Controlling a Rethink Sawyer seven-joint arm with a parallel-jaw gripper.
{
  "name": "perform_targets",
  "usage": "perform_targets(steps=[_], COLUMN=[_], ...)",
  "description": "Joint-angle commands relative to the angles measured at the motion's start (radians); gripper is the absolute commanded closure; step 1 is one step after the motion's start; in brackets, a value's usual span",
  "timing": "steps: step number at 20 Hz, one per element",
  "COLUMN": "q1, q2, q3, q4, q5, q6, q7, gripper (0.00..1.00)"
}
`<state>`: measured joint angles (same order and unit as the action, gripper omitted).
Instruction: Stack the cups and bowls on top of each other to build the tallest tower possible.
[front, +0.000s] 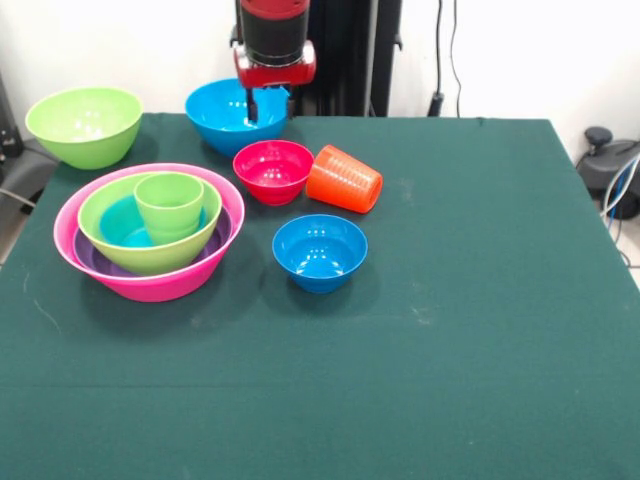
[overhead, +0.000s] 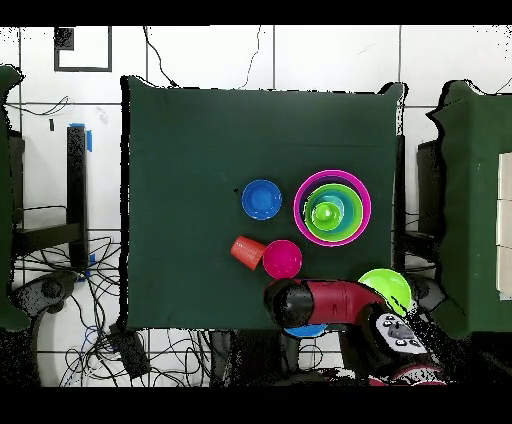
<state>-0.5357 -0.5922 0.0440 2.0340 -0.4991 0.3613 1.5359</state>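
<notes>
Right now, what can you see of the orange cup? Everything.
The orange cup is a ribbed, glossy plastic tumbler lying on its side on the green tablecloth. In the front view its base faces the camera and its mouth points away. It lies right beside the small red bowl, touching or nearly so. Nothing is inside or stacked on it, and the gripper is clear of it.

Bright, even light; soft shadows under bowls (front: 150, 235), glossy highlights, sharp focus.

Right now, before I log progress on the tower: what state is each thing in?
Pink bowl: upright, holding nested purple, green, teal bowls.
Green cup: upright, innermost.
Orange cup: on its side.
Red bowl: upright, empty.
Small blue bowl: upright, empty.
Gripper: over large blue bowl.
</notes>
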Motion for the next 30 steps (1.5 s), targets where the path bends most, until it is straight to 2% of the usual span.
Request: perform_targets(steps=[1,17,24,30], q1=[-0.008,-0.056,-0.059,-0.06], q2=[0.044,0.073,0.075,0.113], q3=[0.056,0.096,0.101,0.119], q4=[-0.102,-0.156,-0.148,-0.153], q5=[-0.037,-0.052,-0.052,-0.045], q6=[-0.099,-0.083,-0.089,-0.116], q7=[0.079,0.029,0.041,0.055], gripper=[0.0,0.0,0.0,0.0])
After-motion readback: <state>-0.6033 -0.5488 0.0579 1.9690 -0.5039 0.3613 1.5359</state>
